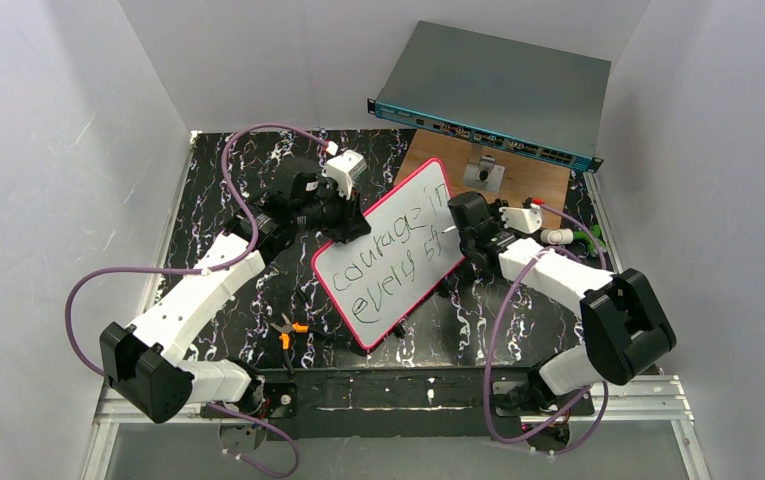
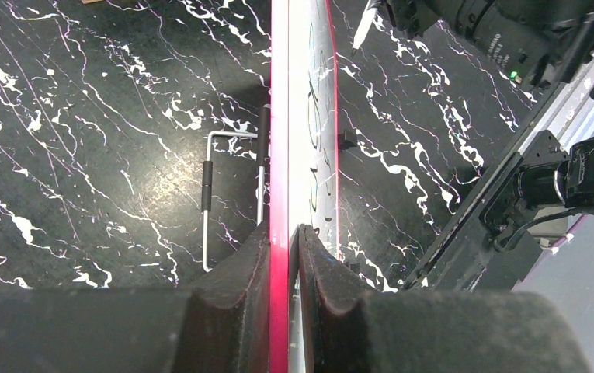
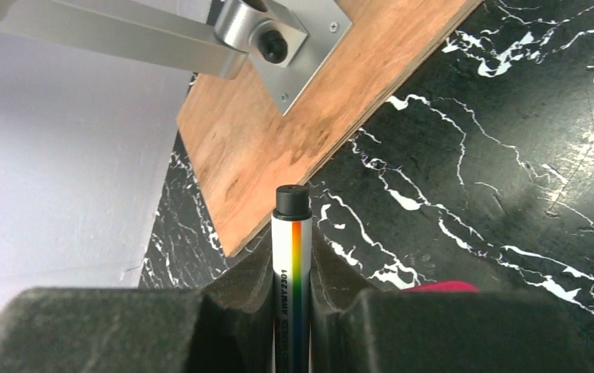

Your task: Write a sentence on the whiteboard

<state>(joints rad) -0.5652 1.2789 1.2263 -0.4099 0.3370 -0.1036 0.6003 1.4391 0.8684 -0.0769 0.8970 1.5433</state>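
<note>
- the black marbled table (image 1: 218, 200) carries everything; a grey-teal network switch (image 1: 498, 85) leans at its far right corner, over a wooden board (image 1: 543, 185).
- the whiteboard (image 1: 383, 215) stands near the middle of the table, tilted back on a wire stand (image 2: 208, 186), its top corner just beside the wooden board's near left corner.
- the left gripper (image 2: 283, 231) is clenched on the whiteboard's pink frame along its upper left edge, one pad on each face.
- the right gripper (image 3: 292, 268) is clamped around a marker (image 3: 291, 225), off the whiteboard's right edge, tip a little off the writing surface.
- the sentence (image 1: 390, 262) reads "courage in every" plus the start of a last word, so the writing looks nearly done.
- handling, as a judgement: the whiteboard looks thin, light and stiff, with a slick face. it would likely tip or skid on its stand under pen pressure, so the frame edge is the place to pinch, not the glossy face, which would slip and smear the ink.
- small orange-handled pliers (image 1: 288, 330) lie near the table's near edge, apart from the whiteboard.
</note>
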